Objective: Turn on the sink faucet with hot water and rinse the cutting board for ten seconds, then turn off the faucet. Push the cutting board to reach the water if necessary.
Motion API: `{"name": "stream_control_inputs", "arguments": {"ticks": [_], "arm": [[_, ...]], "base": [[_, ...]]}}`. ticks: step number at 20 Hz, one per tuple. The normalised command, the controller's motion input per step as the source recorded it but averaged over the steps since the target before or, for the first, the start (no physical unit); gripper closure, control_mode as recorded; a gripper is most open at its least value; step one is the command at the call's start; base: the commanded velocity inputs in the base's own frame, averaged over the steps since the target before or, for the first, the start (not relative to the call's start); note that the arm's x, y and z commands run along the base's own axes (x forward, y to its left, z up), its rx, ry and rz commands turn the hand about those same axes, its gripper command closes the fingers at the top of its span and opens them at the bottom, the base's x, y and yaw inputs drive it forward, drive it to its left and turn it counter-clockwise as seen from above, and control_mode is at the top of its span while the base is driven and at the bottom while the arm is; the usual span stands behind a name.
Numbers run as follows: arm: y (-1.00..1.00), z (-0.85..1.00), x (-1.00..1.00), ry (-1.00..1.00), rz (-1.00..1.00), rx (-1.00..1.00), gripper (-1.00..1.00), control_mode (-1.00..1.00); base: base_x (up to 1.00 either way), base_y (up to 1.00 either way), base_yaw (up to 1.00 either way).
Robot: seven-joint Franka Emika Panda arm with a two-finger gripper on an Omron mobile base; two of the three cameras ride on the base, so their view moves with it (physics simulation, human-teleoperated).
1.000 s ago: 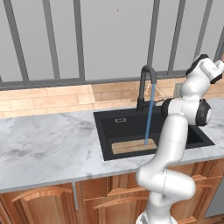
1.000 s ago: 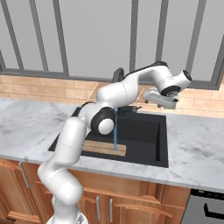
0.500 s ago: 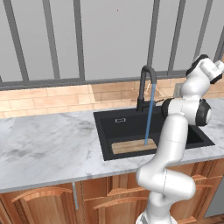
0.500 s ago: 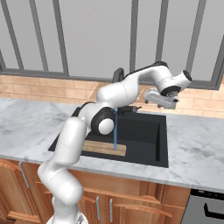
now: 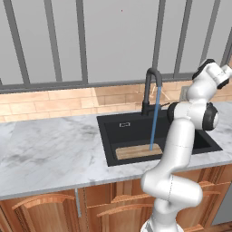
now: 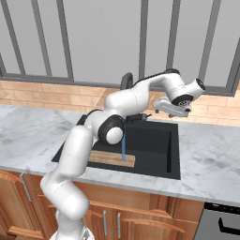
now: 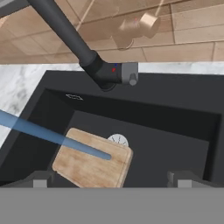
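The black gooseneck sink faucet (image 5: 152, 89) stands at the back of the black sink (image 5: 206, 141). A thin blue stream of water (image 5: 154, 121) falls from its spout onto the right end of the tan cutting board (image 5: 137, 151), which lies flat on the basin floor near the front wall. In the hand view the water (image 7: 51, 136) lands on the cutting board (image 7: 91, 164), beside the drain (image 7: 117, 139). My gripper (image 6: 169, 108) hangs above the sink's right rear, right of the faucet. Its fingertips (image 7: 40, 180) stand wide apart: open, holding nothing. The faucet's side lever (image 7: 129, 73) lies ahead of the gripper (image 7: 110, 180).
A grey marble counter (image 5: 50, 149) surrounds the sink, with a brick backsplash (image 5: 54, 103) and a barred window (image 5: 118, 41) behind it. Wooden cabinets (image 5: 50, 210) run below. My own arm (image 6: 93, 136) crosses in front of the basin.
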Motion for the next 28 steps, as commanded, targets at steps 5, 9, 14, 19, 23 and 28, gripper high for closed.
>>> {"name": "stream_control_inputs", "arguments": {"ticks": [5, 9, 14, 19, 23, 28], "arm": [[0.14, -0.17, 0.05, -0.02, 0.0, 0.0, -1.0, -1.0], [0.21, -0.17, 0.11, -0.05, 0.0, 0.0, -1.0, -1.0], [0.25, -0.22, 0.14, -0.04, 0.0, 0.0, -1.0, -1.0], [0.09, -0.24, 0.11, -0.02, 0.0, 0.0, -1.0, -1.0], [0.0, -0.15, 0.08, -0.01, 0.0, 0.0, -1.0, -1.0], [0.0, -0.03, 0.15, -0.01, 0.0, 0.0, -1.0, -1.0]], "base": [[0.0, 0.0, 0.0], [0.0, 0.0, 0.0], [0.0, 0.0, 0.0], [0.0, 0.0, 0.0], [0.0, 0.0, 0.0], [0.0, 0.0, 0.0]]}}
